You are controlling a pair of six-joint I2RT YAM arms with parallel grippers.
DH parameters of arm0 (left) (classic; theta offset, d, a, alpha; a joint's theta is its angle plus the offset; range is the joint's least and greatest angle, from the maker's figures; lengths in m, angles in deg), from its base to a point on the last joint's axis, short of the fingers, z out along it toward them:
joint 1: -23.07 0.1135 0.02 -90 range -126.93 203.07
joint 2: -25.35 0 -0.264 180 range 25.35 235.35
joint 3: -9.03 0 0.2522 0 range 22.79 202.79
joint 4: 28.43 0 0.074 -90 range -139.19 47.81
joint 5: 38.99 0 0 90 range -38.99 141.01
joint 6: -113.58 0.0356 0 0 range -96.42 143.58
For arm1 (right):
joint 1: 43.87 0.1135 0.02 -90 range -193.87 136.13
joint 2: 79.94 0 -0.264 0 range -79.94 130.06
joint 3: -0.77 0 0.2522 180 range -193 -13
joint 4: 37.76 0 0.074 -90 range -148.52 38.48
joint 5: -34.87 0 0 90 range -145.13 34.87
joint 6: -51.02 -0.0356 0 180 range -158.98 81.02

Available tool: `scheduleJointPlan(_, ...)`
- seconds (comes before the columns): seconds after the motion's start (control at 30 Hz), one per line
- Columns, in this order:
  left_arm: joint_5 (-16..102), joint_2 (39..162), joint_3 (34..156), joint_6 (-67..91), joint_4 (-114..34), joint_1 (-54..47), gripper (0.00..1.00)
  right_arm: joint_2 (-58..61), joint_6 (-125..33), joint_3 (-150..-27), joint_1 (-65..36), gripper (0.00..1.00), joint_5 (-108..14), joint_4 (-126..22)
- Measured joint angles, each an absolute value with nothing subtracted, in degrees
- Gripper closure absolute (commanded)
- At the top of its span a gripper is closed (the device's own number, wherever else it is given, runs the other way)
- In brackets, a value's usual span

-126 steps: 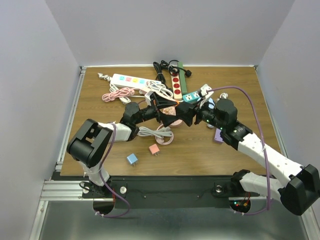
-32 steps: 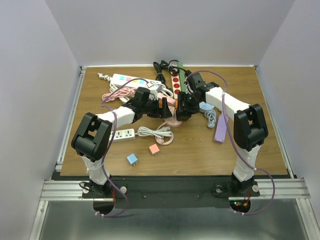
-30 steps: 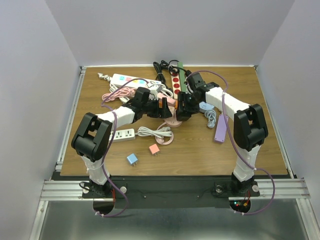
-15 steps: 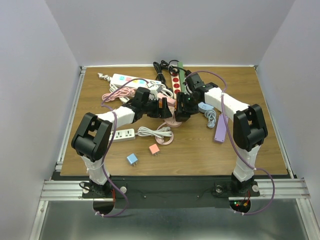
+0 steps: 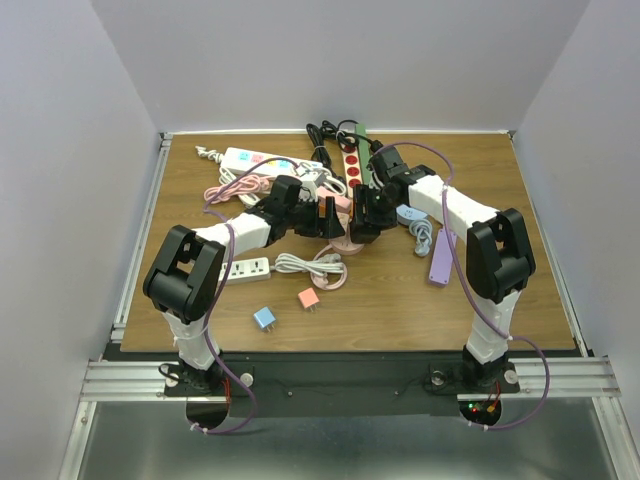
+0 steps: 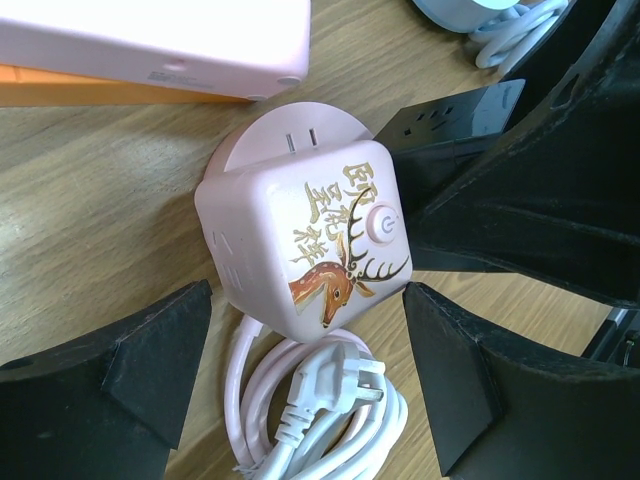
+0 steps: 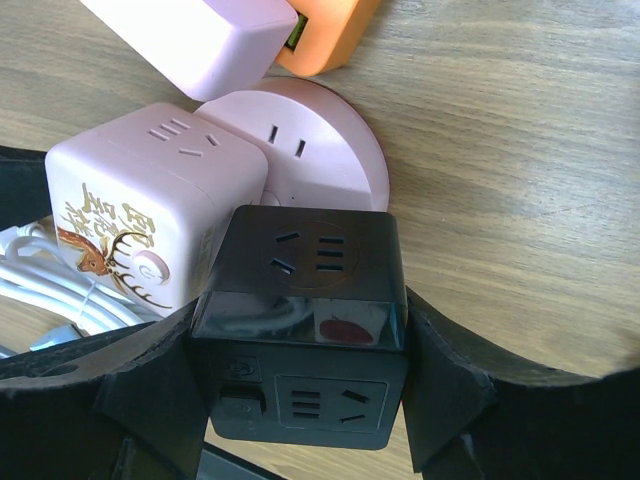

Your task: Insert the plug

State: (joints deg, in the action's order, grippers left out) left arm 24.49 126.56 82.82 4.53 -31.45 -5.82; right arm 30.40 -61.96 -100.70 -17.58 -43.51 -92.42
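Right end effector (image 7: 300,305) grips black socket cube (image 7: 298,262); left end effector (image 6: 308,290), released, flanks pink cube (image 6: 300,215).

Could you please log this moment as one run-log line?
left pincer: open, straddling pink deer-print cube socket | right pincer: shut on black cube socket | cubes: side by side

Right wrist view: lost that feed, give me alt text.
A black cube socket is gripped between the right arm's two fingers, right beside a pink cube socket printed with a deer. Behind them on the wooden table lie a round pink socket base, a pink block and an orange one; white cable coils at left.
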Motion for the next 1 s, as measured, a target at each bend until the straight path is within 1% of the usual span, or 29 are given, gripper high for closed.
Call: scheduleJointPlan(1.0, 24.62, 127.35, 82.82, 5.1, -31.82, -6.49, 0.12, 29.59, -64.39, -100.3, -17.32, 1.0, -45.28, -93.98)
